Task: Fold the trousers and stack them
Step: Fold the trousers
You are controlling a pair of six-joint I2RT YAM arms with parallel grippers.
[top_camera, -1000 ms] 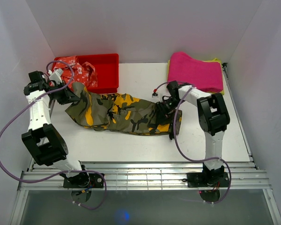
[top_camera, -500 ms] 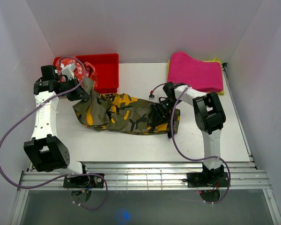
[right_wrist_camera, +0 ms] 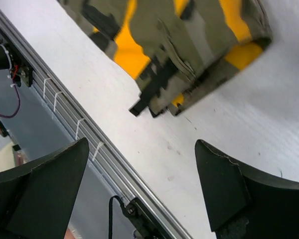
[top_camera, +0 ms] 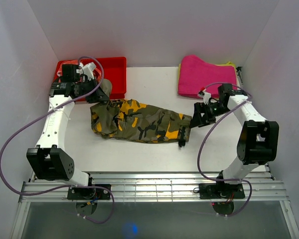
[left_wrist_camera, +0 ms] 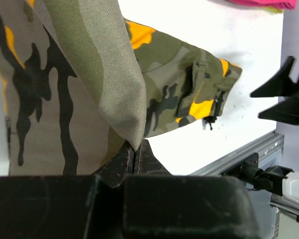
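Observation:
The camouflage trousers lie stretched left to right across the middle of the white table. My left gripper is shut on the cloth at their left end and holds it lifted near the red bin. In the left wrist view the cloth edge hangs pinched in the left gripper. My right gripper stands open just right of the trousers' right end, apart from it. In the right wrist view that end lies flat beyond the empty right gripper.
A red bin sits at the back left, partly behind my left arm. A folded pink cloth lies on a yellow one at the back right. A metal rail runs along the table's near edge. White walls close in on three sides.
My right gripper has opened, let go of the trousers' right end and drawn back to the right. My left gripper has carried the left end rightward and toward the back.

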